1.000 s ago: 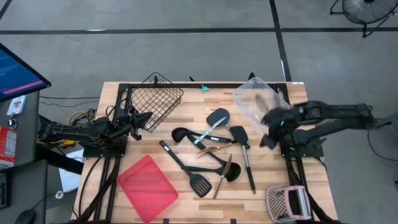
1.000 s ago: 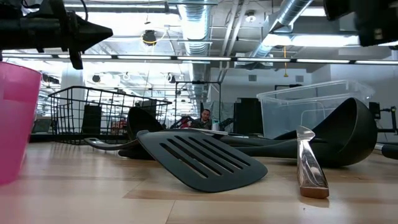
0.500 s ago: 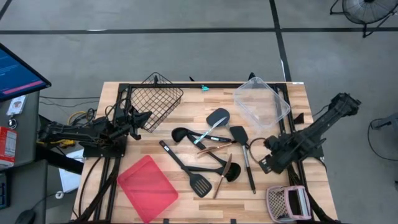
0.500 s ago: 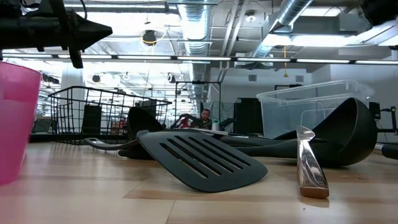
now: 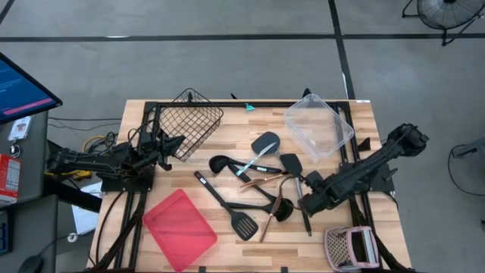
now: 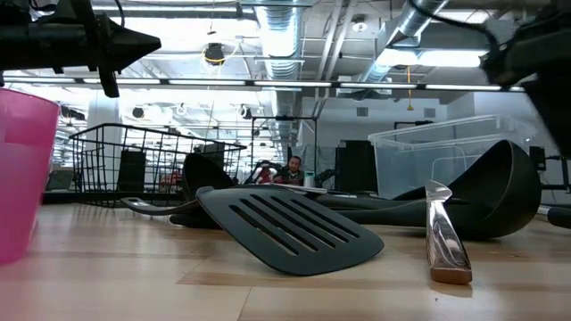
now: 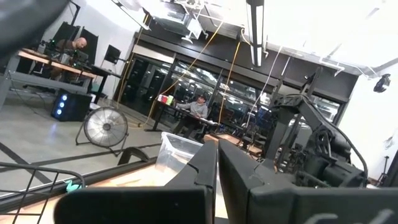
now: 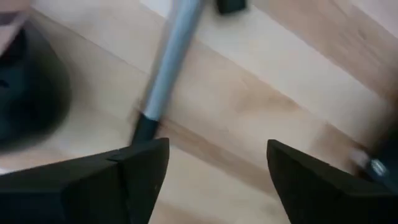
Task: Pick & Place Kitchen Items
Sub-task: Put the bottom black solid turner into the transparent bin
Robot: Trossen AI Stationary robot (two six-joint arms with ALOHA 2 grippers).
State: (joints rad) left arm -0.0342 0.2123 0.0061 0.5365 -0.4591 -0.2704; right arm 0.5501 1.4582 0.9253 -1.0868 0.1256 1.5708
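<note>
Several kitchen items lie in a loose pile on the middle of the wooden table: black ladles and spatulas [image 5: 265,142], a slotted turner [image 5: 244,225] [image 6: 285,227] and slim copper-coloured cutlery [image 5: 267,220] [image 6: 444,236]. At the pile's right side lies a black spatula with a silver handle [image 5: 301,199] [image 8: 168,62]. My right gripper [image 5: 309,199] [image 8: 217,158] hovers open low over that handle, its fingers [image 8: 146,168] spread wide. My left gripper [image 5: 173,144] [image 7: 216,180] waits shut at the table's left, beside the wire basket.
A black wire basket [image 5: 189,121] [image 6: 134,165] stands at the far left and a clear plastic tub [image 5: 318,125] [image 6: 437,156] at the far right. A flat red tray [image 5: 179,229] lies near left. A small pink basket [image 5: 350,246] sits at the near right corner.
My right arm has swung from beside the clear tub toward the table's near edge, then left toward the pile of utensils, coming down over the silver-handled spatula. The utensils and my left arm have kept still.
</note>
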